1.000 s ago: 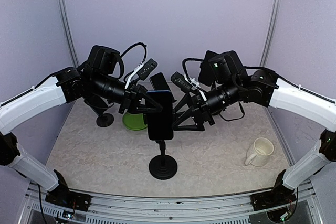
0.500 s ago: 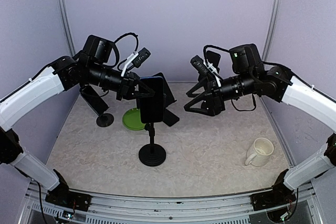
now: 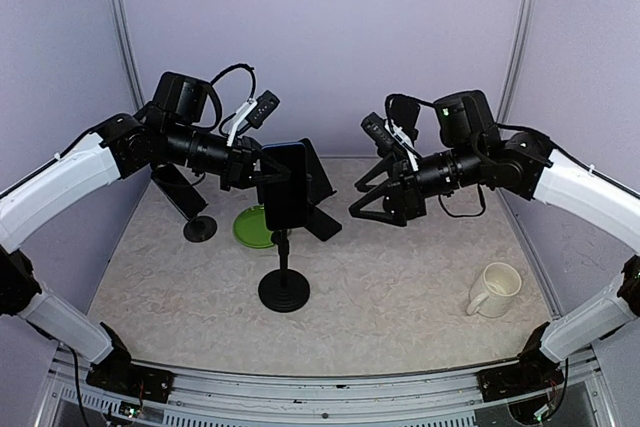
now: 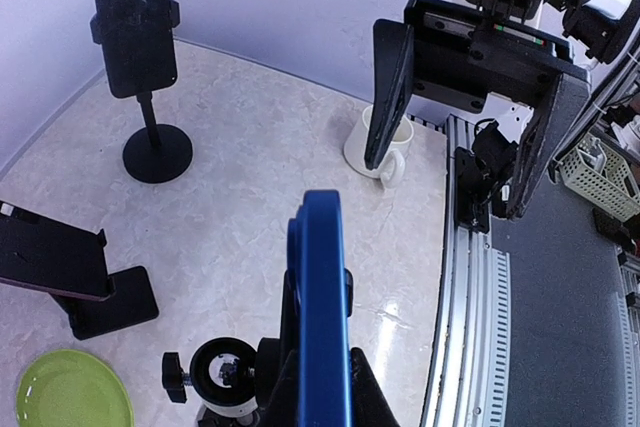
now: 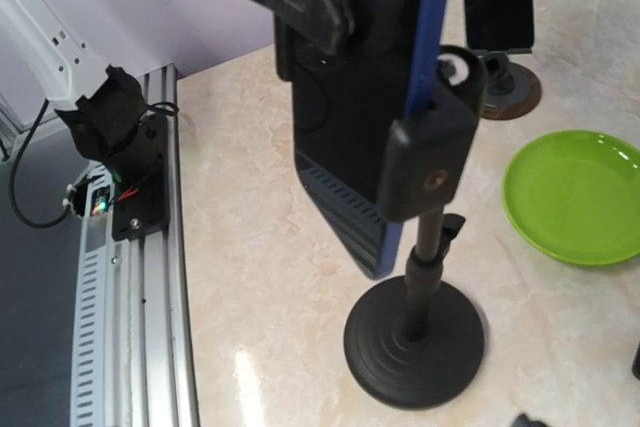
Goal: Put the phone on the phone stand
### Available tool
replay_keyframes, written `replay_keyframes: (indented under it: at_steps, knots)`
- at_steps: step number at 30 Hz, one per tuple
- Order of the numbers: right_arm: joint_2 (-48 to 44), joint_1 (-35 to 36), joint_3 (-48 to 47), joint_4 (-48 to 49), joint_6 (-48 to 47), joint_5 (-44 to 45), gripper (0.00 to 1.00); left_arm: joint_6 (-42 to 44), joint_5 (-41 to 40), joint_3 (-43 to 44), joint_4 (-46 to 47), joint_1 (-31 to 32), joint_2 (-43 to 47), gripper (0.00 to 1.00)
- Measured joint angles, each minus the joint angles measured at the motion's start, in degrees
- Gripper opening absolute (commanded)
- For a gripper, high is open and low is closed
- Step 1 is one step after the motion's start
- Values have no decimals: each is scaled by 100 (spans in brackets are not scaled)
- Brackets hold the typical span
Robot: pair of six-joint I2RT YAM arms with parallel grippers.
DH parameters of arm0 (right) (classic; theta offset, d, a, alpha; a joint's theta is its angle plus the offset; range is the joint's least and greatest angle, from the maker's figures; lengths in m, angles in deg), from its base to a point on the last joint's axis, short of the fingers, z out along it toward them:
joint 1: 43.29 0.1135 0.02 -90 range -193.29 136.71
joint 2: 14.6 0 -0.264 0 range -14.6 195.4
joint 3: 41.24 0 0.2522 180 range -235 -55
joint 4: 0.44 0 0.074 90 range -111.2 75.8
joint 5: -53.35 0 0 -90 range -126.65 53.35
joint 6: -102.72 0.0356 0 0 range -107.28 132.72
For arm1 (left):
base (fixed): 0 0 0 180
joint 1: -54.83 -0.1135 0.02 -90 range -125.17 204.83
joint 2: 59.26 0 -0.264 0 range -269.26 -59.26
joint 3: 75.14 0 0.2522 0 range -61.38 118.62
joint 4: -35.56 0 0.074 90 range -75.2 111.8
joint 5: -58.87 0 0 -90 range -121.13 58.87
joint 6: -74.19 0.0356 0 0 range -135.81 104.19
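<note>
- left gripper clamped tight on blue-edged phone, grabbing it from its left side
- phone upright, sat in clamp of black phone stand; round base flat on table, roughly mid-front
- right gripper jaws spread wide, nothing in them, hanging near phone's right side, not touching
- green plate just behind stand
- white mug off at front right

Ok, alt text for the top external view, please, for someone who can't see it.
The left claw is shut on a dark phone standing upright at the top of a black phone stand mid-table. The right claw hangs open to its right, apart from it. A green plate lies behind; a cream mug stands front right.
</note>
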State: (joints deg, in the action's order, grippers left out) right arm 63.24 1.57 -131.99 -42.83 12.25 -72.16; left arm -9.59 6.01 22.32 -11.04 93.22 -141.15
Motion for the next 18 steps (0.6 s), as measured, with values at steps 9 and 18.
replay_keyframes:
  at_steps: [9,18]
  knots:
    - [4,-2,96,74,92,-48,82,-94,94,-166,166,-9,76,30]
    - [70,-2,96,160,179,-136,82,-107,-177,-365,155,-11,391,49]
